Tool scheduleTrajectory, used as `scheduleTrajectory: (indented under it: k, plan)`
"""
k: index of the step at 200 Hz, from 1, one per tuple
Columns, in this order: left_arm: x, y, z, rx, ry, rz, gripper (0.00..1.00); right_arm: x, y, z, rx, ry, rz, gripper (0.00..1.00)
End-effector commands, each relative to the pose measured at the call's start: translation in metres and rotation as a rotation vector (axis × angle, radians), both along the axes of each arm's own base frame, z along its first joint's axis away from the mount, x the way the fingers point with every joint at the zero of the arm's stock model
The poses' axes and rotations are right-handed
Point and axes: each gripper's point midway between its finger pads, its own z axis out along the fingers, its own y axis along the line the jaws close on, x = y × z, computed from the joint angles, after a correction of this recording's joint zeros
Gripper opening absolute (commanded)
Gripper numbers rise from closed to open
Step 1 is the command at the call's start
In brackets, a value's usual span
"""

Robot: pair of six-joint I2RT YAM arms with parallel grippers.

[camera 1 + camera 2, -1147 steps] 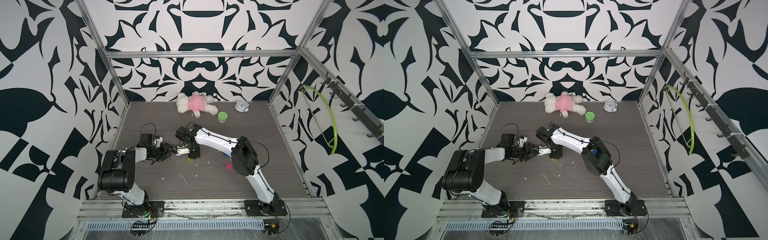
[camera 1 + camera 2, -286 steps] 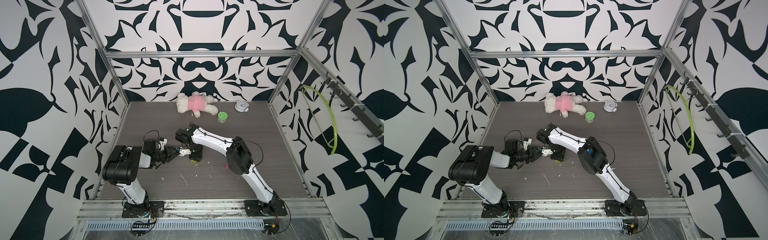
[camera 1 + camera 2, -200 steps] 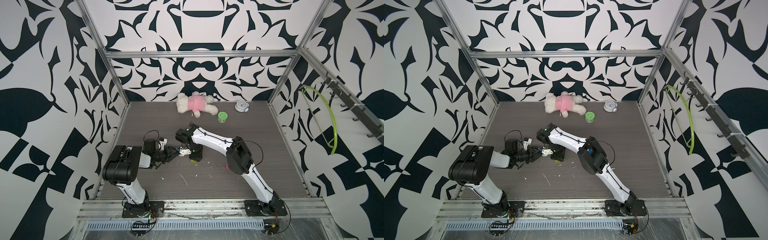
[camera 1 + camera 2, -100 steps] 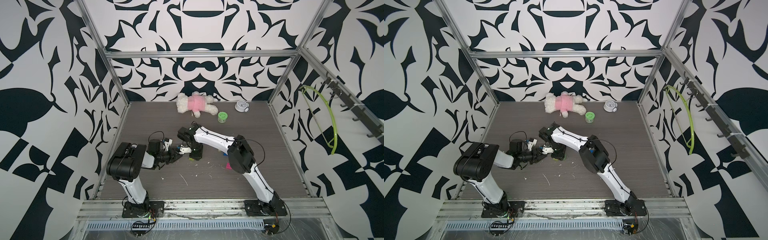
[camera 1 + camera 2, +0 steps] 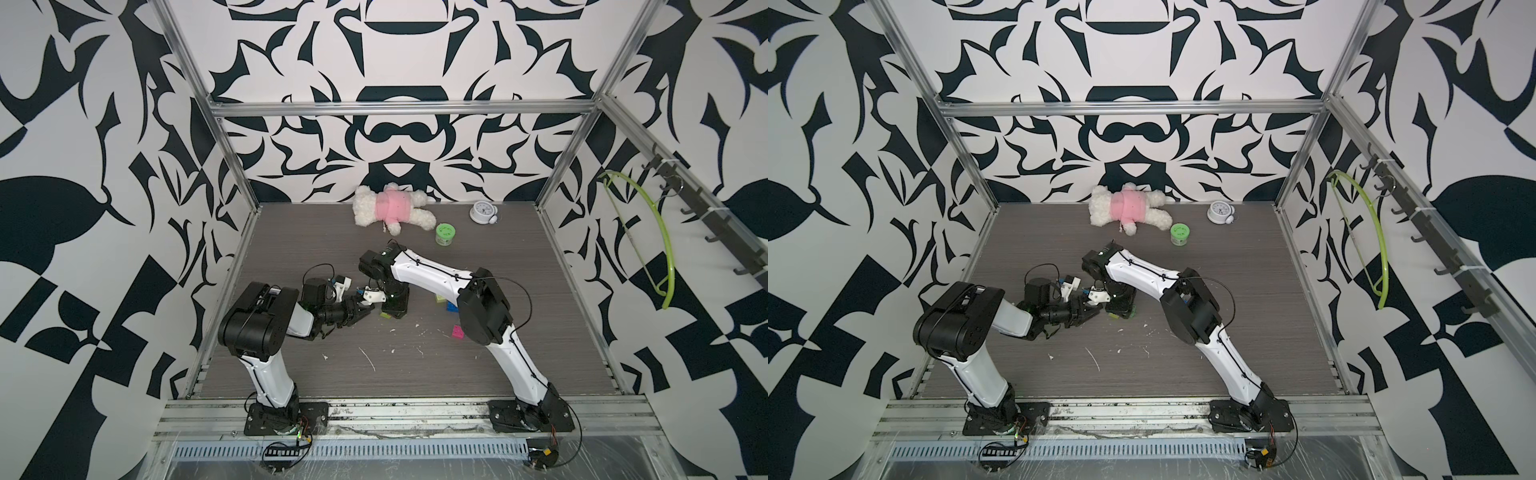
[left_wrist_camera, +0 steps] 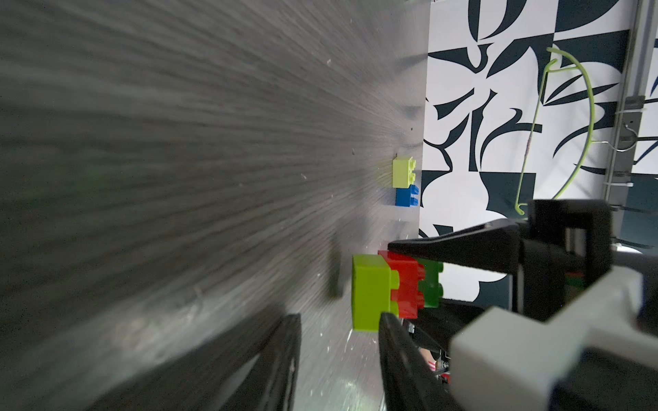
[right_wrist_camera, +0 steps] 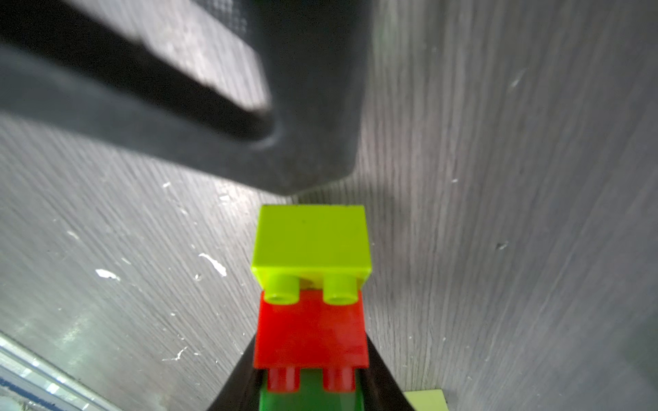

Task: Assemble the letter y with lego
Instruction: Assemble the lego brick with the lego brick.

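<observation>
Loose bricks [image 5: 452, 306] right of joined bricks [image 6: 406, 284]; plush [image 5: 390, 208] behind.

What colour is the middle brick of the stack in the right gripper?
The middle brick is red; the right wrist view shows it best.

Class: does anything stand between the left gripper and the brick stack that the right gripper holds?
Nothing visible does. The left gripper, jaws apart, sits right at the lime brick ending the brick stack, which the right gripper clamps at its red and green end.
</observation>
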Motion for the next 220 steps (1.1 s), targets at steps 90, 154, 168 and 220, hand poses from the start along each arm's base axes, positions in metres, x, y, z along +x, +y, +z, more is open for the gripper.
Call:
scheduleTrajectory:
  k: [90, 154, 168, 220]
  plan:
    - [-0.019, 0.002, -0.036, 0.070, 0.132, 0.037, 0.44, 0.010, 0.001, 0.036, 0.181, -0.008, -0.121, 0.35]
    - [-0.018, 0.008, -0.042, 0.110, 0.154, 0.055, 0.43, -0.007, -0.039, 0.027, 0.013, 0.061, -0.180, 0.35]
    - [-0.016, 0.015, -0.045, 0.126, 0.166, 0.078, 0.43, -0.008, -0.044, 0.025, -0.015, 0.066, -0.186, 0.35]
    - [-0.011, 0.023, -0.043, 0.111, 0.169, 0.105, 0.43, -0.006, -0.044, 0.018, -0.050, 0.078, -0.189, 0.36]
